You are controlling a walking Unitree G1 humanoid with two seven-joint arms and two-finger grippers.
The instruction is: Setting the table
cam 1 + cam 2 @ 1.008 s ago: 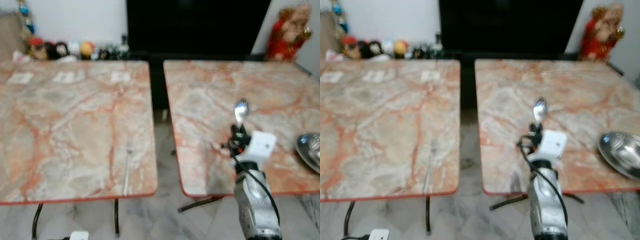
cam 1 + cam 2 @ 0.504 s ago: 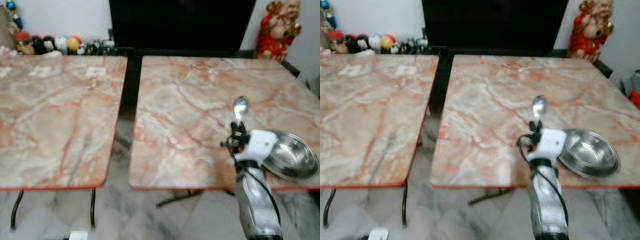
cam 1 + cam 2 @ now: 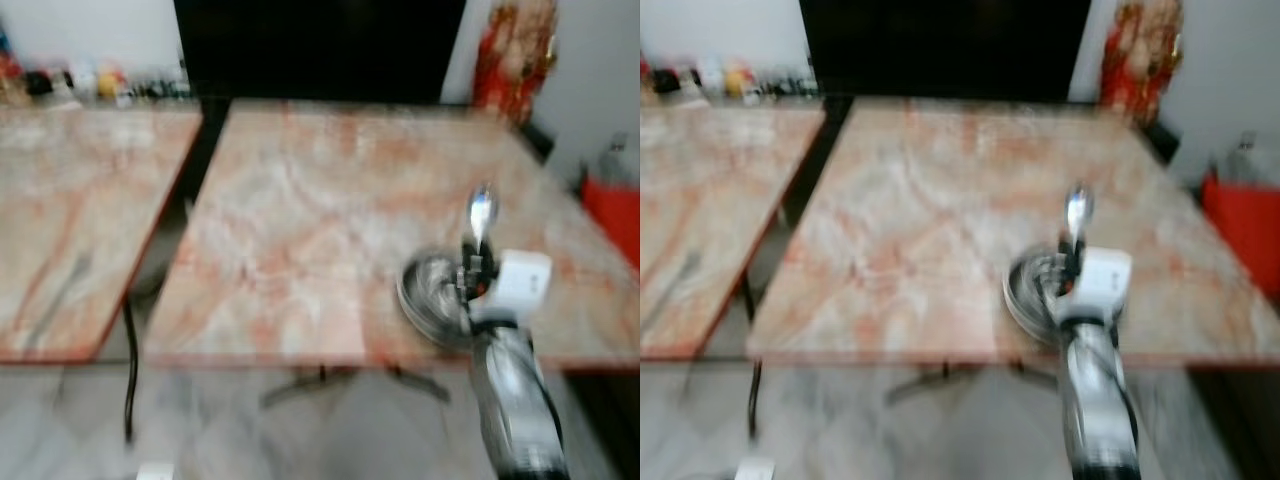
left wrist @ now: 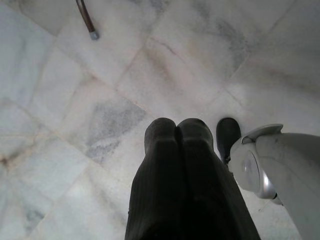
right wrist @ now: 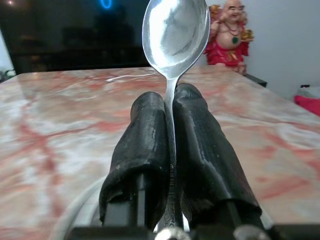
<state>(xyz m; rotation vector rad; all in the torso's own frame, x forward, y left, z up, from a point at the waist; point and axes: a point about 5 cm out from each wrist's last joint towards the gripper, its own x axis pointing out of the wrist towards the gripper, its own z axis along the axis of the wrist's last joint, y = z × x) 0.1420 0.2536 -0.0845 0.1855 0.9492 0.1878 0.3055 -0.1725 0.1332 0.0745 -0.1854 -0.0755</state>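
Spoon pinched about level over bowl, marble table.
The spoon (image 5: 175,35) is clamped by the right gripper (image 5: 169,150) above the steel bowl (image 3: 430,295); left gripper (image 4: 176,131) is pressed together, hung over floor (image 4: 75,100).

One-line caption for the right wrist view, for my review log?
Right hand grips a spoon about level, bowl end forward, above a marble table, red figurine behind.
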